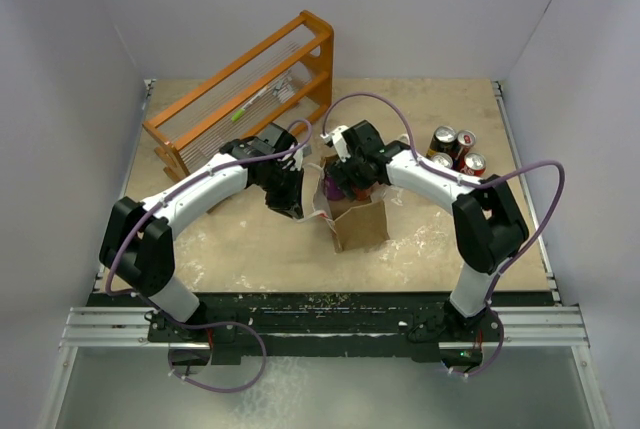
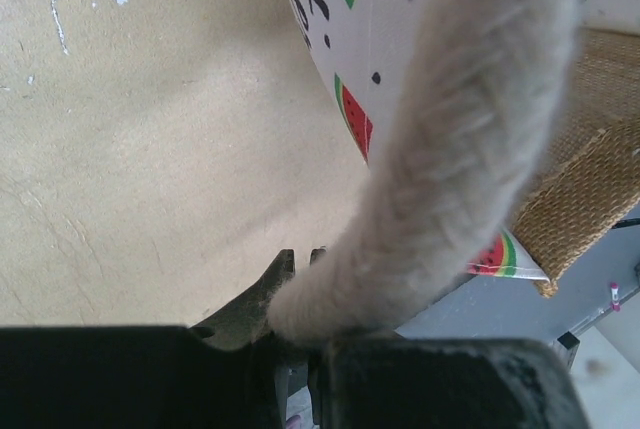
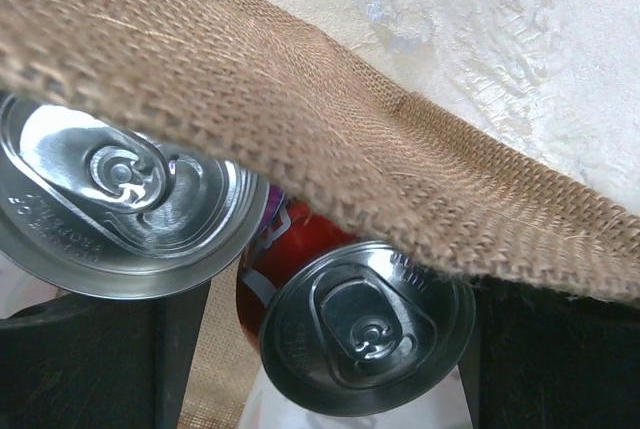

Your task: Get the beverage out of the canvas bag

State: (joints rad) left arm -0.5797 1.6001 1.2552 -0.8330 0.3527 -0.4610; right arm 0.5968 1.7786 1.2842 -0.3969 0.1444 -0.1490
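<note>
The canvas bag (image 1: 360, 224) stands at mid-table, tan-brown with a white watermelon-print side panel (image 2: 345, 59). My left gripper (image 1: 291, 201) (image 2: 301, 257) is at the bag's left side, shut on a thick white loop handle (image 2: 450, 149). My right gripper (image 1: 345, 184) (image 3: 335, 299) reaches down into the bag's mouth, under the burlap rim (image 3: 300, 119). It is open, with its fingers (image 3: 180, 349) either side of a red beverage can (image 3: 365, 329); a gap shows at the left finger. A second can (image 3: 120, 189) with a purple edge stands beside it.
An orange wooden rack (image 1: 250, 89) stands at the back left. Several red cans (image 1: 455, 149) stand at the back right, beside my right arm. White walls close in the table on three sides.
</note>
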